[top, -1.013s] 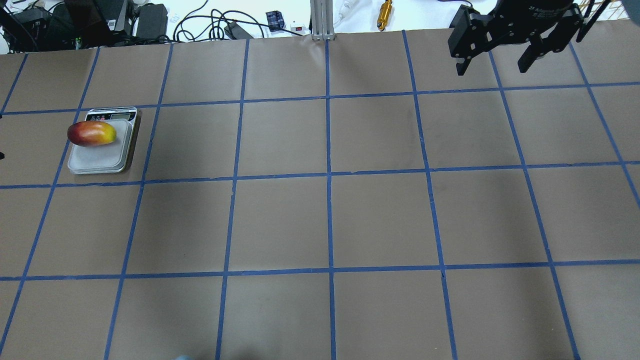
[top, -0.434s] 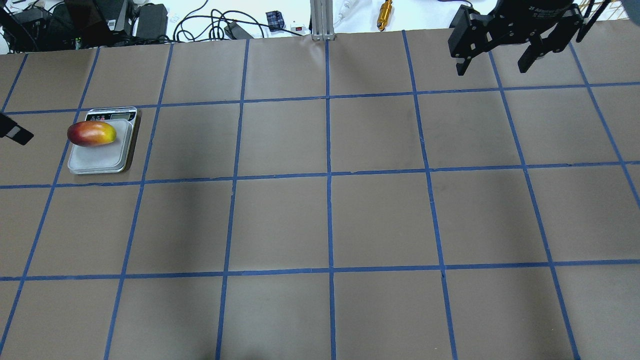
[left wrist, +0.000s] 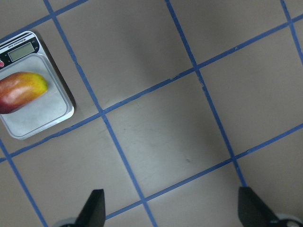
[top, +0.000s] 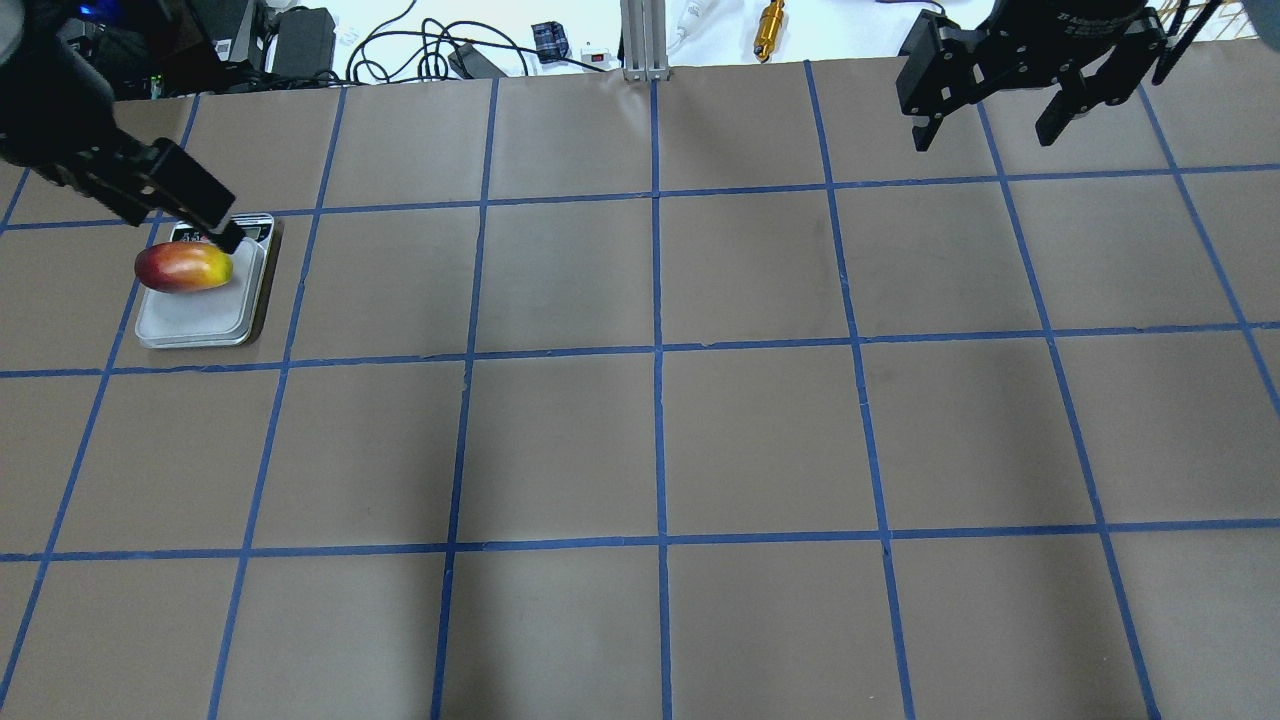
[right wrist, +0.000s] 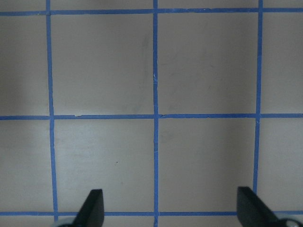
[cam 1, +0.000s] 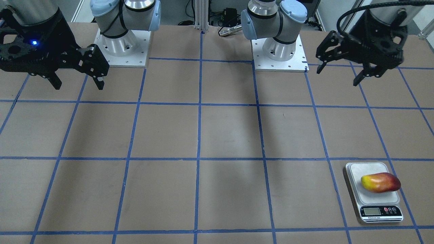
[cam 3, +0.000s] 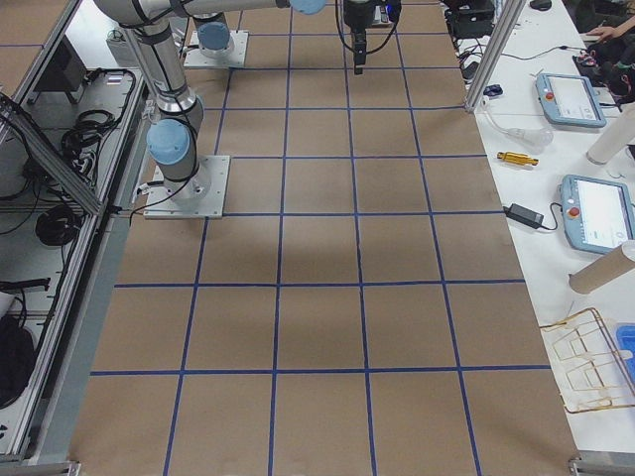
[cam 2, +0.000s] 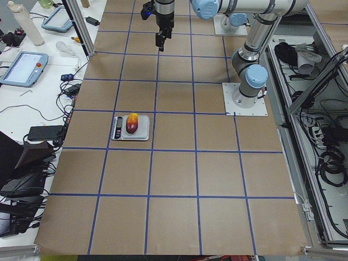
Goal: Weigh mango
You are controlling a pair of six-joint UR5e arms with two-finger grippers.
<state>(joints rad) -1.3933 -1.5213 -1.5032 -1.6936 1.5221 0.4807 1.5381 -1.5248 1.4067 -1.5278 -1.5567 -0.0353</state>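
Note:
The mango (cam 1: 380, 182), yellow at one end and red at the other, lies on the platform of a small silver scale (cam 1: 368, 170) near the table's far left corner. Both show in the overhead view, mango (top: 184, 267) on scale (top: 195, 318), and in the left wrist view, mango (left wrist: 21, 90) on scale (left wrist: 40, 116). My left gripper (cam 1: 337, 77) is open and empty, held high and apart from the scale; one of its fingers (top: 190, 200) overlaps the scale's display in the overhead view. My right gripper (top: 982, 138) is open and empty, high at the far right.
Brown paper with a blue tape grid covers the table (top: 660, 440). Both arm bases (cam 1: 279, 51) stand at the robot's side. Beyond the far edge are cables, black boxes (top: 300, 40), an aluminium post (top: 640, 40) and a gold cylinder (top: 770, 30).
My left gripper has come into the overhead view from the left edge and now overlaps the scale's display. The mango, the scale and the right gripper have not moved.

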